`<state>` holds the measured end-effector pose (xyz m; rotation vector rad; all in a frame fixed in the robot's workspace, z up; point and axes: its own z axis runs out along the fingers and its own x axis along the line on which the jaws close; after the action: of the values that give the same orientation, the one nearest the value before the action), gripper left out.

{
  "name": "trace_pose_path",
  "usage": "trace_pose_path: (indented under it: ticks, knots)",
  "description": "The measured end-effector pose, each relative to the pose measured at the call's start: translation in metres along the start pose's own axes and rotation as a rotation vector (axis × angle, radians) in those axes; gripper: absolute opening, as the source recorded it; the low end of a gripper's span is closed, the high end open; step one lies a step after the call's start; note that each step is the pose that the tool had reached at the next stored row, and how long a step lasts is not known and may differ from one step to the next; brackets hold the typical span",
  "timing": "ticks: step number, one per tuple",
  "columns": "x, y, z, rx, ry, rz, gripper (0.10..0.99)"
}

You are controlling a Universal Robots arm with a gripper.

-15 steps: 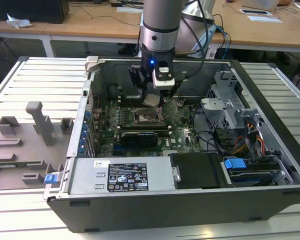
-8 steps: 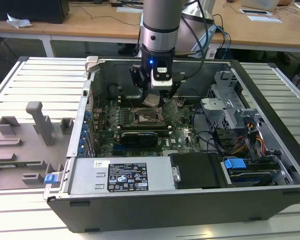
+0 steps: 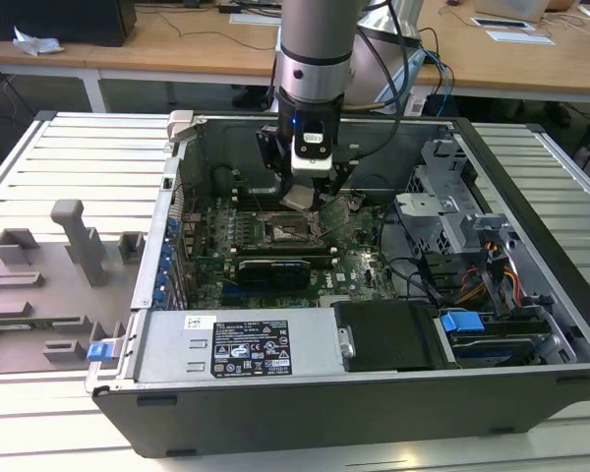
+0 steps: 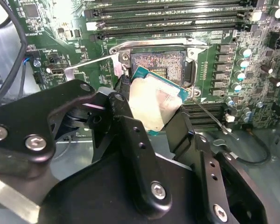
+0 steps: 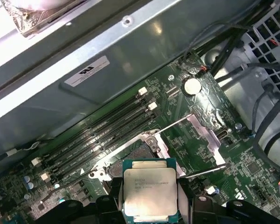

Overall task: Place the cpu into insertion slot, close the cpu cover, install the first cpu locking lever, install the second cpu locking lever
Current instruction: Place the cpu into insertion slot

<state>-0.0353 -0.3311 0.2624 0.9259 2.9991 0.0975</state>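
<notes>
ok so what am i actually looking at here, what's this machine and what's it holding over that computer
It is a silver robot arm reaching down into an open dark grey computer case. The exterior view is a camera off the arm; both wrist views ride on it. Its black pincer grips a small silvery square cpu chip, held above the square black socket on the green circuit board. The socket's thin silvery metal cover frame stands swung open.
</notes>
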Motion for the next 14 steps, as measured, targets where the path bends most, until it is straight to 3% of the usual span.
trace_pose_path:
  ticks: [14]
  knots:
    - [0.0, -0.0001, 0.0012, -0.001, -0.0114, 0.17, 0.545]
